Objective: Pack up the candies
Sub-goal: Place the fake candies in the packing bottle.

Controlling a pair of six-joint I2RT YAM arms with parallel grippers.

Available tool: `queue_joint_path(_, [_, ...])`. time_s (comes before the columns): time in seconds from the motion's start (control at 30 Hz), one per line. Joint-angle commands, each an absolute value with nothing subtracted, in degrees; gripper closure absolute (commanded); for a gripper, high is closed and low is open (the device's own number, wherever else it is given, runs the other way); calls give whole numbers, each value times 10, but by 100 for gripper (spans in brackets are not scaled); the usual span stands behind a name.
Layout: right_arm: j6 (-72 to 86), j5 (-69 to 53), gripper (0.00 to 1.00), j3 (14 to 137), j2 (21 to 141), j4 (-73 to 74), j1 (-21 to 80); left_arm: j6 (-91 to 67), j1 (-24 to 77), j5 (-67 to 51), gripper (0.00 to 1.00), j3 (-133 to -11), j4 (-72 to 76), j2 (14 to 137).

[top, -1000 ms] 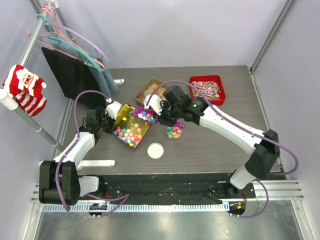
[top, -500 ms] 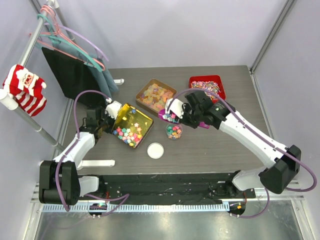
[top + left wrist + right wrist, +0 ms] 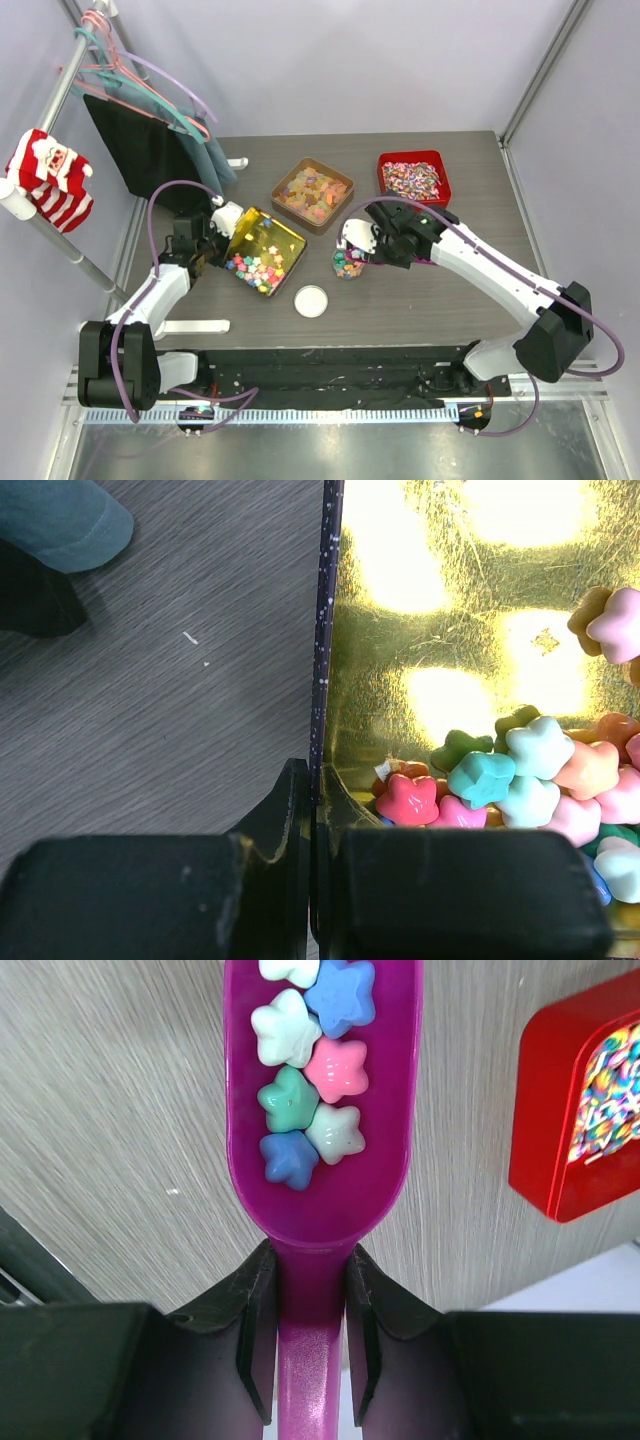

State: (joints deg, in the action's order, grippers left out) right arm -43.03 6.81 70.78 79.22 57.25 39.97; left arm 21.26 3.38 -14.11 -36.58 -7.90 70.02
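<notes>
The candies (image 3: pixel 254 268) are star-shaped sweets in mixed colours, piled at the low end of a tilted gold tray (image 3: pixel 270 231). My left gripper (image 3: pixel 218 236) is shut on the tray's left wall and holds that side raised. In the left wrist view the gripper (image 3: pixel 318 800) pinches the thin wall (image 3: pixel 322 630), with the candies (image 3: pixel 500 780) just to its right. My right gripper (image 3: pixel 376 243) is shut on the handle of a purple scoop (image 3: pixel 352 238) that carries several candies (image 3: pixel 310 1090). The scoop (image 3: pixel 320 1190) hovers just above a small clear jar (image 3: pixel 347 264) partly filled with candies.
A white lid (image 3: pixel 311 300) lies in front of the jar. A brown tray of pale gummy pieces (image 3: pixel 312 193) and a red tray of speckled sweets (image 3: pixel 414 178) stand behind; the red tray also shows in the right wrist view (image 3: pixel 580 1110). Clothes hang on a rack (image 3: pixel 150 130) at the left.
My right gripper has carried the loaded scoop from over the gold tray to the right and nearer, ending above the jar. The left gripper and the tilted tray have not moved.
</notes>
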Motion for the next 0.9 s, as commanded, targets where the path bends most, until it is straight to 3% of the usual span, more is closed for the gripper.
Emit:
queue_joint_path(0.0, [-450,130,99,726,825,590,399,199,36,-158,100,-381,-26,692])
queue_joint_path(0.87, [-483,233,99,790,910,647,445,204,36,-152,100,-379,-24,700])
